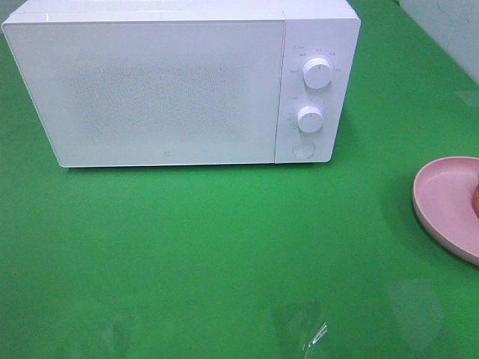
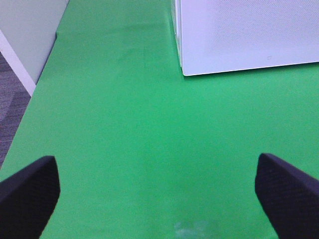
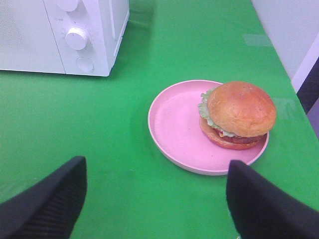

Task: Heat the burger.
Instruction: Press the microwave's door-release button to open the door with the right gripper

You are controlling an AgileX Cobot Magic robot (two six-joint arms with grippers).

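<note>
left gripper: fingers wide apart, empty, over bare green table | microwave: back of table, door closed | right gripper: fingers apart, holding nothing, near plate, not touching | pink plate: by table's right edge | burger: on plate, on side away from microwave

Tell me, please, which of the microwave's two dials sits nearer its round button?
The lower dial, directly above the round button; the upper dial sits farther up.
</note>
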